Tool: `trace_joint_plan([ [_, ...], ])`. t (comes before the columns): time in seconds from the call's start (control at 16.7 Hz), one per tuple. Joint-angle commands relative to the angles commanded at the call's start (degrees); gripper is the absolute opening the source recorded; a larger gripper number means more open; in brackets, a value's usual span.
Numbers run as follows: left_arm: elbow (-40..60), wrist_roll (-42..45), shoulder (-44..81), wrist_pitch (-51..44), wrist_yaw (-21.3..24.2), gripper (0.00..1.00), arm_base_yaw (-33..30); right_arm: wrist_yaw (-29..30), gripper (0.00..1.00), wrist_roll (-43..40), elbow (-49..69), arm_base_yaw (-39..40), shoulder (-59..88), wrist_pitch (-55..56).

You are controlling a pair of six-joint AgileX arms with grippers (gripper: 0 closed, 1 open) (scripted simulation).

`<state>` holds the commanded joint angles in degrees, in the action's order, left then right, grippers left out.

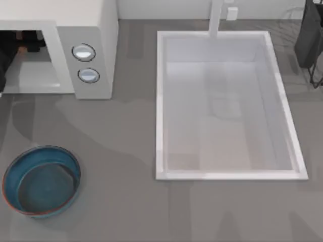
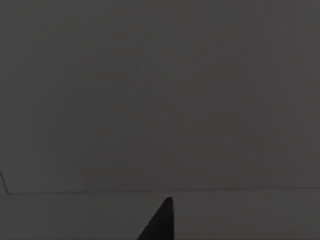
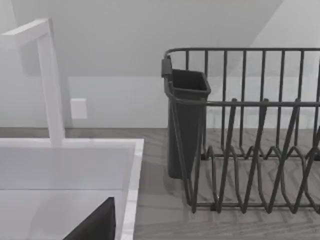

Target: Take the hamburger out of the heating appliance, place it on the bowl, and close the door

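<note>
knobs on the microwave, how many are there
2, both on the microwave's grey side panel: the upper knob nearer the back wall, the lower knob just below it in the top view. None looks hidden.

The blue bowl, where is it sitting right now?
In the top view the blue bowl sits on the table's near left corner, in front of the white microwave and left of the big white sink.

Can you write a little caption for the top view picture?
Left arm reaches inside the open microwave while the blue bowl waits beside the sink.
</note>
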<state>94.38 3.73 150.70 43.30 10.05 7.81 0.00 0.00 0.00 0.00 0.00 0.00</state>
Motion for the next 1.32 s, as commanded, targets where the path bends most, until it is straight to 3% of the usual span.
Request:
trace_joint_plan([
  [0.72,-47.41,1.19,-18.88,26.93,3.88,0.00,4.23,0.00,1.00,0.00,0.00,0.00,0.00,0.00],
  [1.32,-50.52,1.40,-22.97,27.15,4.13,0.00,4.29,0.00,1.00,0.00,0.00,0.00,0.00,0.00],
])
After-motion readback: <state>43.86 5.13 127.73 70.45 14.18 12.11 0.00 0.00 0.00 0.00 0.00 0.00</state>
